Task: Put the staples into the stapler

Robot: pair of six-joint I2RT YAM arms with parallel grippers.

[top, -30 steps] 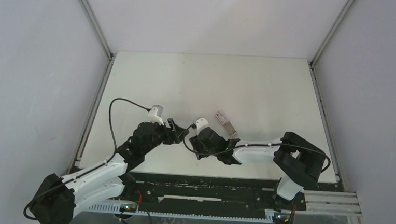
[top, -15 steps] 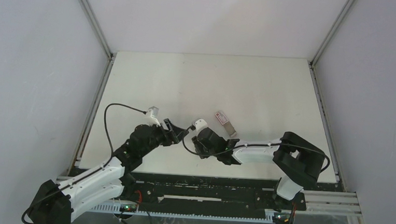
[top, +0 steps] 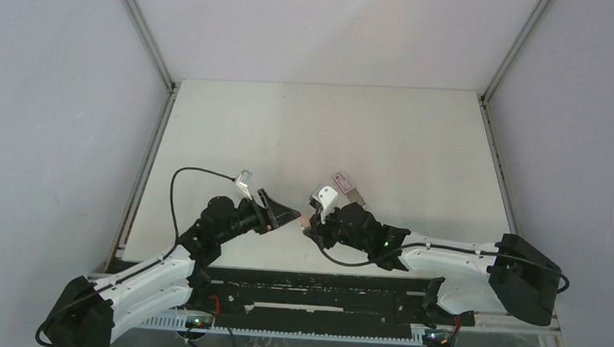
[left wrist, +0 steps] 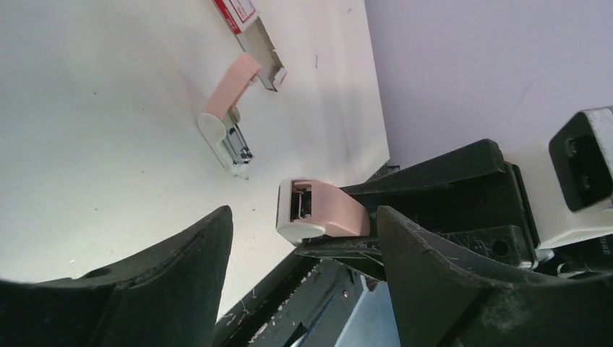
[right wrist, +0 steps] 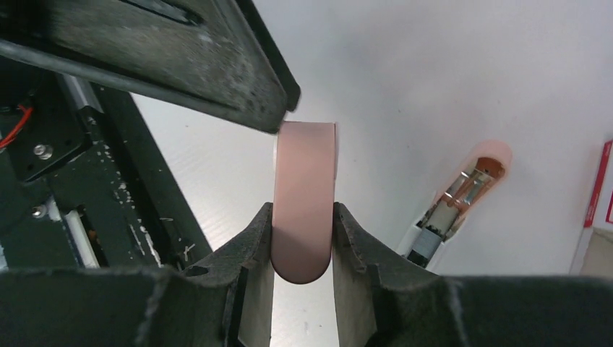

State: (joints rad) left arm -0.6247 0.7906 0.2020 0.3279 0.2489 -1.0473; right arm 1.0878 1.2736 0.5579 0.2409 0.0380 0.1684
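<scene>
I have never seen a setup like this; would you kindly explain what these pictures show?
The machine is two robot arms, a left arm and a right arm, bolted at the near edge of a white table. One picture looks down from above; the other two come from a camera on each wrist. The right claw grips a closed pink stapler. The left claw stands open and empty, facing it. On the table lie a second pink stapler, opened, and a small red-labelled staple box with its tray slid out.

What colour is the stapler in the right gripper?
The stapler is pale pink with a white base, best seen from the left wrist.
</scene>
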